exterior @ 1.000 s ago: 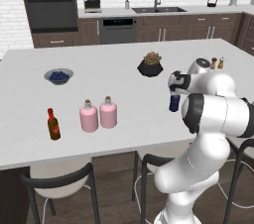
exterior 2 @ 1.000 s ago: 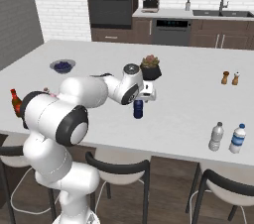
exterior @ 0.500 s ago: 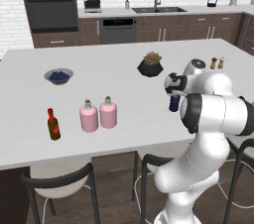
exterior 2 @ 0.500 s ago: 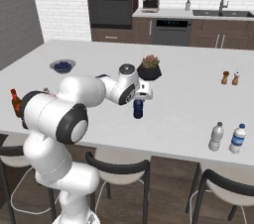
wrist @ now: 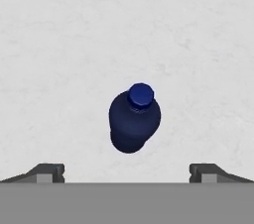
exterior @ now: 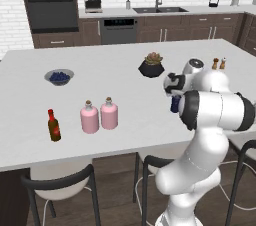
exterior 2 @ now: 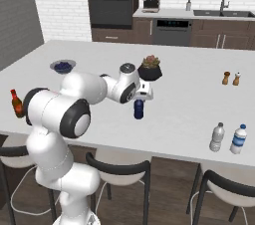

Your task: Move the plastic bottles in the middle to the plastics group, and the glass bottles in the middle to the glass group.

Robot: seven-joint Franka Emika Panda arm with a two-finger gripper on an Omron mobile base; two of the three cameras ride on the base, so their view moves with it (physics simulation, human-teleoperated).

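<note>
One blue bottle [wrist: 134, 118] stands upright mid-counter [wrist: 59, 44], directly beneath the gripper [wrist: 127, 171], jaws spread wide and empty, lined up to descend.

The small dark blue plastic bottle [wrist: 134, 119] looks smooth and not shiny. The white counter [wrist: 59, 59] is flat, dull and a bit speckled, like stone. The two round pink flasks [exterior: 99, 115] look smooth like glass, with cork tops.
</note>
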